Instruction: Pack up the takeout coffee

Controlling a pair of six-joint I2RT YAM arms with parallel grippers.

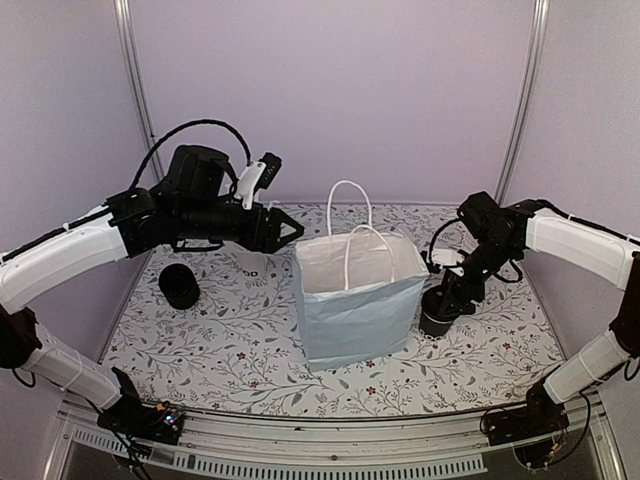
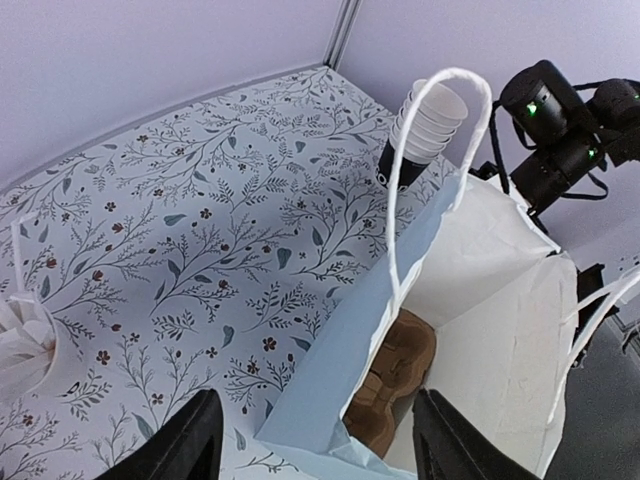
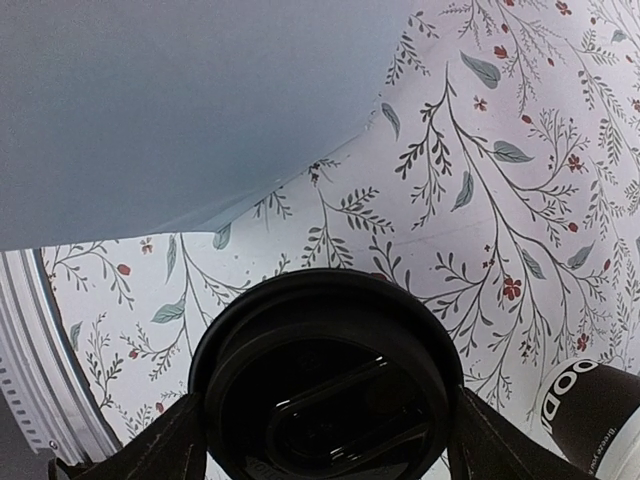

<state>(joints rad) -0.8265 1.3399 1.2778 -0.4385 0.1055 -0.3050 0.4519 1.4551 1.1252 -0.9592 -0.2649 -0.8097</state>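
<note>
Left wrist view: bag (image 2: 330,380) has the carrier (image 2: 395,385) inside, my left gripper (image 2: 315,440) partly open, empty. Upright cup (image 1: 434,322) at bag's 3 o'clock; my right gripper (image 3: 325,450) straddles its lid (image 3: 320,330), grip unclear tbh.

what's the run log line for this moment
left gripper open over bag rim | carrier inside bag | right gripper astride lidded cup on table, grip unclear | lidded cup not yet in bag
</note>
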